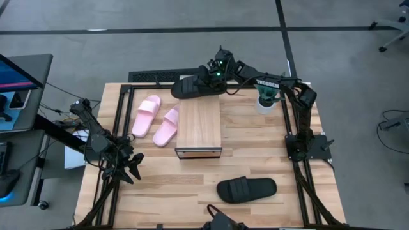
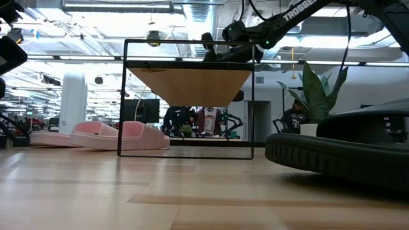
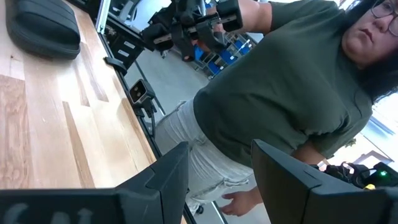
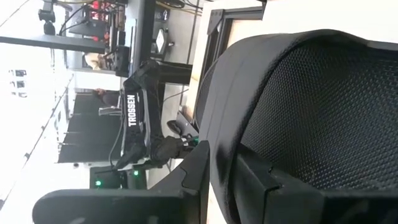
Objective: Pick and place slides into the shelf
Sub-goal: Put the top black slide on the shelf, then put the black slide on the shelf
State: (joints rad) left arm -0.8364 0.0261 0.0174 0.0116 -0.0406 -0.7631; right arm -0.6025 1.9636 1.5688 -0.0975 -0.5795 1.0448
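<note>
Right gripper (image 1: 206,78) clamps a black slide (image 1: 195,87) at the shelf's (image 1: 199,126) twelve o'clock edge; pink pair (image 1: 155,120) lies at its nine o'clock, second black slide (image 1: 246,189) at five; left gripper (image 1: 132,167) waits open at eight o'clock

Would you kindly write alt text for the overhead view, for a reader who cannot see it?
Seen from above, the right end effector grips a black slide at the far end of the shelf. Two pink slides lie left of the shelf, another black slide lies nearer, and the left end effector waits open.
</note>
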